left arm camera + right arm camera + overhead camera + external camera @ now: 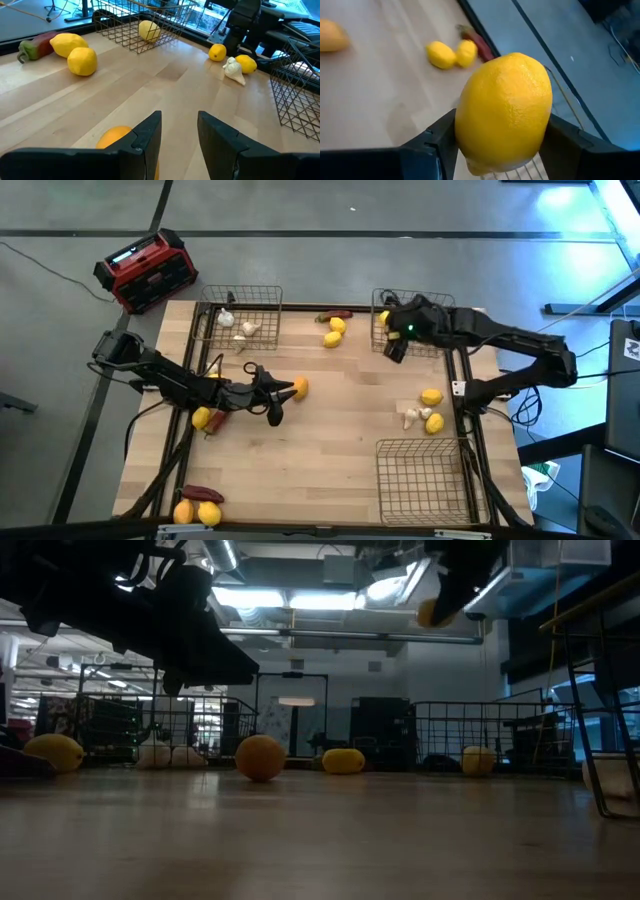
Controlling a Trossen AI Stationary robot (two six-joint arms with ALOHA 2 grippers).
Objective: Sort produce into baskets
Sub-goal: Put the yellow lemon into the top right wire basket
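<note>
My right gripper [393,340] hangs over the far right basket [440,352], shut on a yellow lemon [502,112] that also shows high up in the low view [432,612]. Another lemon [384,318] lies in that basket. My left gripper [179,135] is over the table's middle left, open, with bare table between its fingers. An orange [298,387] rests on the table below the fingers. The far left basket [262,292] holds whitish bulbs [246,330]. The near right basket [422,475] stands by the front edge. My left gripper has the orange [114,137] below its fingers, with a clear gap between. My right gripper pinches the lemon's two opposite sides [465,135] between its two fingers. The fingers slant downward. The lemon is lifted clear, high above the table.
Two lemons [333,332] and a red pepper [335,314] lie between the far baskets. Two lemons [431,397] and a bulb [412,417] lie at the right. A lemon [202,418] lies under my left arm, more fruit [196,511] near left. A red and black box [146,270] stands off the far left corner.
</note>
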